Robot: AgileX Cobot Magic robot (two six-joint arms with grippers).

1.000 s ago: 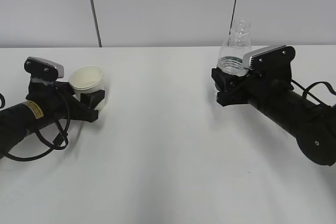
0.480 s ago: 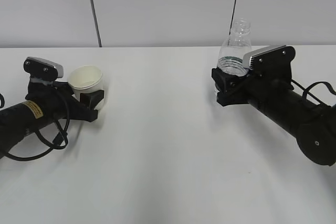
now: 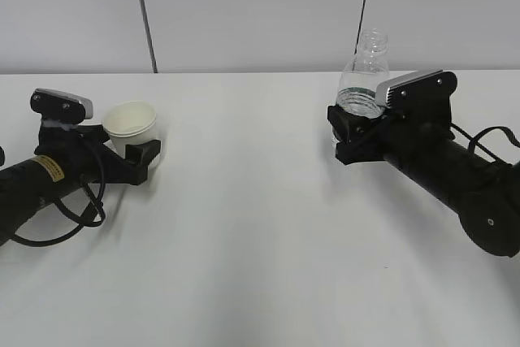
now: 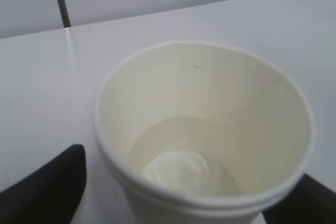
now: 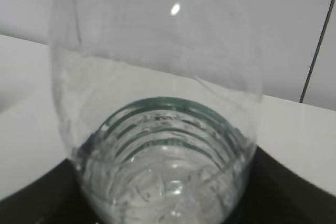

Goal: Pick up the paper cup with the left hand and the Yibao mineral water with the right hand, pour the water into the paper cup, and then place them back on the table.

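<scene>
Exterior view is showing the closing step: the paper cup [image 3: 135, 124] is sitting on the surface [image 3: 260, 225], water [image 4: 181, 169] inside, left gripper [image 3: 140, 154] flanking it, now open; the right gripper [image 3: 357, 132] is clamping the Yibao mineral water [image 3: 363, 77]. Next, only the bottle needs releasing.

Cream-white tapered paper cup [image 3: 134, 125]; clear ribbed plastic bottle [image 3: 363, 75] showing a green band; black arms with silver-grey camera blocks; matte white surface [image 3: 260, 225].
</scene>
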